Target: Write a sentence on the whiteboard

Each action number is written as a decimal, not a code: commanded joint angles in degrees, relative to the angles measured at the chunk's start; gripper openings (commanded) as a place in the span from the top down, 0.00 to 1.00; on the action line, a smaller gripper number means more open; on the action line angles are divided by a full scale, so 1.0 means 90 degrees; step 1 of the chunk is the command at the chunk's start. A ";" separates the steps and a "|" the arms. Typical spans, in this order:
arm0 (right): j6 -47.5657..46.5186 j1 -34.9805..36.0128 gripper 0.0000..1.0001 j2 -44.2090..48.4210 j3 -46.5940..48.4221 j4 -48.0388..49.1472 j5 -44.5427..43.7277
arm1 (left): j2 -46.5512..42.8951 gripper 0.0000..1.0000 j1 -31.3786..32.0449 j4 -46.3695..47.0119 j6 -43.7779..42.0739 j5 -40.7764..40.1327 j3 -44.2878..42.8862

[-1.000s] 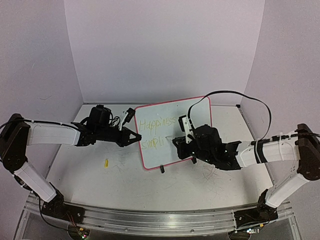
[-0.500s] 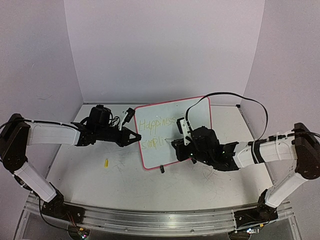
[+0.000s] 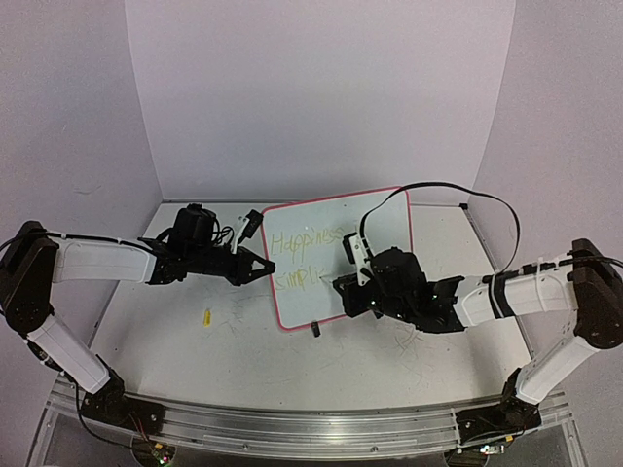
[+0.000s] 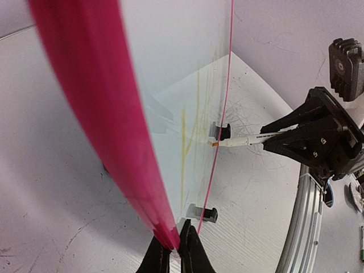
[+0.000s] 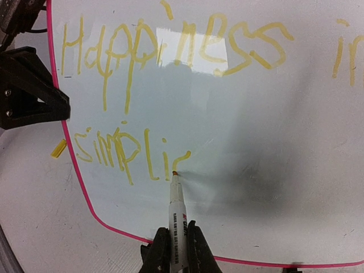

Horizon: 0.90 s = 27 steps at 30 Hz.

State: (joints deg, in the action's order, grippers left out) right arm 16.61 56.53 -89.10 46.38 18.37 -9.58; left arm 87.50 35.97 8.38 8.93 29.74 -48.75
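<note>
The whiteboard (image 3: 384, 229) with its red-pink rim stands tilted at mid table; it fills the right wrist view (image 5: 256, 142). The sentence (image 5: 170, 45) reads "Happiness in" above "simplic" in yellow. My right gripper (image 5: 176, 250) is shut on a white marker (image 5: 177, 219), whose tip touches the board at the foot of the "c". In the top view the right gripper (image 3: 341, 284) is at the board's lower part. My left gripper (image 4: 175, 253) is shut on the board's left rim (image 4: 114, 142); in the top view it (image 3: 265, 265) is at the left edge.
A small yellow cap (image 3: 206, 316) lies on the tabletop left of the board, also in the right wrist view (image 5: 57, 149). The board's black clip feet (image 3: 315, 329) rest on the scratched table. A black cable (image 3: 438, 185) arcs over the right arm.
My right gripper has shifted slightly left and down along the second line with the marker. The left arm and board have not moved.
</note>
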 commanded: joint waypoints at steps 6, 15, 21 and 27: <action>0.0130 -0.0040 1.00 0.0283 -0.0005 -0.0132 -0.0648 | 0.0040 1.00 0.0019 -0.0277 -0.0463 -0.0418 -0.0208; -0.0207 -0.0063 1.00 0.0825 -0.0232 0.0328 0.0001 | 0.0051 1.00 0.0027 -0.0287 -0.0465 -0.0406 -0.0208; -0.0191 -0.0297 1.00 0.0434 -0.0003 0.0391 0.0055 | 0.0023 1.00 0.0020 -0.0282 -0.0465 -0.0440 -0.0186; -0.0204 -0.0377 1.00 0.0234 0.0135 0.0467 0.0095 | 0.0014 1.00 0.0018 -0.0287 -0.0474 -0.0455 -0.0184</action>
State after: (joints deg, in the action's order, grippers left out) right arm 15.49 53.54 -85.82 44.87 20.08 -9.48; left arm 87.50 35.97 8.40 8.85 29.72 -48.75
